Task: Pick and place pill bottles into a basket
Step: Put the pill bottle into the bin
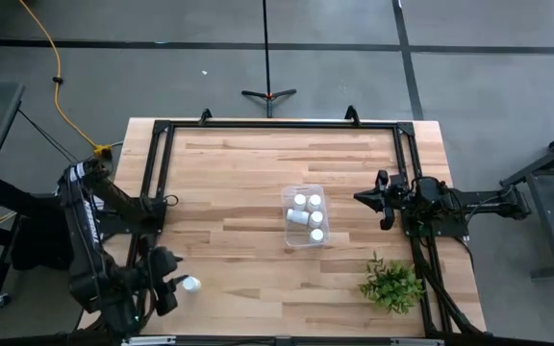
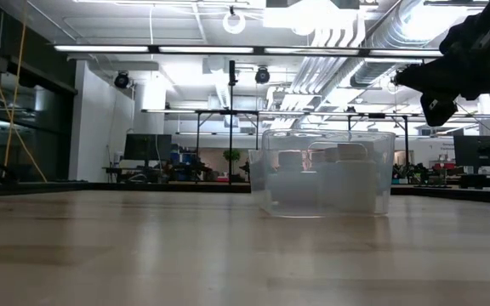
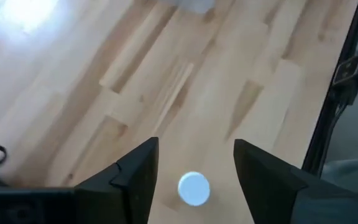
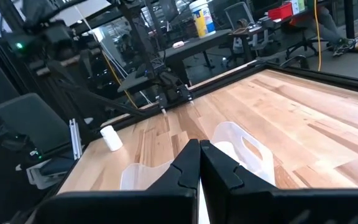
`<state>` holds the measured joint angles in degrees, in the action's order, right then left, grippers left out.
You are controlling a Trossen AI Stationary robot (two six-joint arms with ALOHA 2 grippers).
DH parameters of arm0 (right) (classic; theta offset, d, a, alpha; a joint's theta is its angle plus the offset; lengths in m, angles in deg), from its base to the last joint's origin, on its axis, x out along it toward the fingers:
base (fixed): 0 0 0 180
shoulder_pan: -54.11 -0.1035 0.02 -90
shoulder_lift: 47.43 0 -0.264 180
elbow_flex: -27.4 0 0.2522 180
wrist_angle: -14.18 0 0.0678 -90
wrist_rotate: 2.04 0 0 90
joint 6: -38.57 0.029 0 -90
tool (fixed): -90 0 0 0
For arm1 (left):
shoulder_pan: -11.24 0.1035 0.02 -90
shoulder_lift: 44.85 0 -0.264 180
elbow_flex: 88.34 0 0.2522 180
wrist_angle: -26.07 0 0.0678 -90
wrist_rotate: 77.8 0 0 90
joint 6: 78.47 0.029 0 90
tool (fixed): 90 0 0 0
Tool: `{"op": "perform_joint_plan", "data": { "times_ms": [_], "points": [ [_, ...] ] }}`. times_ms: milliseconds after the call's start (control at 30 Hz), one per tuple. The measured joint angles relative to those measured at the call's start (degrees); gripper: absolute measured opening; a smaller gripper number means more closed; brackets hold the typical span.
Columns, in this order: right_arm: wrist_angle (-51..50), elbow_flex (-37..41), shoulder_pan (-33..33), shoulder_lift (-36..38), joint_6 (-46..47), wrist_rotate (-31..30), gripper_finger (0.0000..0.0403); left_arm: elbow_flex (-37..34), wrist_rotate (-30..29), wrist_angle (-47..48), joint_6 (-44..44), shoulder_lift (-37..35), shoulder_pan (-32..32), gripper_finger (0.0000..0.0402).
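The clear bin (image 1: 306, 216) stands on the wooden table right of the middle, with several white pill bottles (image 1: 308, 217) inside; it also shows in the low view (image 2: 326, 174). One more white bottle (image 1: 191, 284) stands on the table near its near left corner. My left gripper (image 1: 177, 286) is part open, still well above this bottle. In the left wrist view its fingers (image 3: 196, 149) stand on either side of the bottle's round cap (image 3: 194, 188) with gaps between. My right gripper (image 1: 364, 198) is shut and empty, held above the table right of the bin.
A green leafy plant (image 1: 390, 284) stands at the near right corner. A black frame (image 1: 277, 125) runs along the table's far, left and right edges. Bare wood lies between the lone bottle and the bin.
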<state>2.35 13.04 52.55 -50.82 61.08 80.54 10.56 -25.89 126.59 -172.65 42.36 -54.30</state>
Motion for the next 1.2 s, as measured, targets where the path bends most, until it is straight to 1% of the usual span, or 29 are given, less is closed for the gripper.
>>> {"op": "perform_joint_plan", "data": {
  "times_ms": [200, 300, 400, 467, 600, 733, 833, 933, 1033, 1200],
  "points": [
    [0.1, 0.0, 0.0, 0.0, 0.0, -1.2, 0.0, -10.7, 0.2, -13.2, -0.7, -0.5, -0.9, 0.0235],
    [0.1, 0.0, 0.0, 0.0, -0.6, -1.5, 0.0, -14.5, 0.3, -18.6, -0.6, -0.5, -0.8, 0.0244],
    [0.0, 0.0, 0.0, 0.0, -0.5, -1.6, 0.0, -17.0, 0.5, -22.4, -0.6, -0.5, -0.9, 0.0261],
    [0.0, 0.0, 0.0, 0.0, -0.5, -1.6, 0.0, -17.6, 1.1, -22.7, -0.9, -0.5, -0.9, 0.0278],
    [0.0, 0.0, 0.0, 0.0, -0.5, -1.6, 0.0, -19.0, 6.4, -23.4, -0.3, -0.5, -0.8, 0.0321],
    [0.0, 0.0, 0.0, 0.0, -0.5, -1.7, 0.0, -21.4, 7.9, -25.6, -0.2, -0.5, -0.8, 0.0361],
    [0.0, 0.0, 0.0, 0.0, -0.5, -1.9, 0.0, -22.9, 9.1, -26.1, -0.4, -0.5, -0.8, 0.038],
    [0.0, 0.0, 0.0, 0.0, -0.4, -2.1, 0.0, -25.1, 9.7, -29.5, 0.8, -0.5, -0.8, 0.0387],
    [0.0, 0.0, 0.0, 0.0, -0.4, -2.1, 0.0, -26.9, 12.2, -31.2, 0.6, -0.5, -0.8, 0.0384],
    [0.0, 0.0, 0.0, 0.0, -0.4, -2.5, 0.0, -28.9, 11.6, -32.8, 0.2, -0.4, -0.8, 0.0372]
  ]
}}
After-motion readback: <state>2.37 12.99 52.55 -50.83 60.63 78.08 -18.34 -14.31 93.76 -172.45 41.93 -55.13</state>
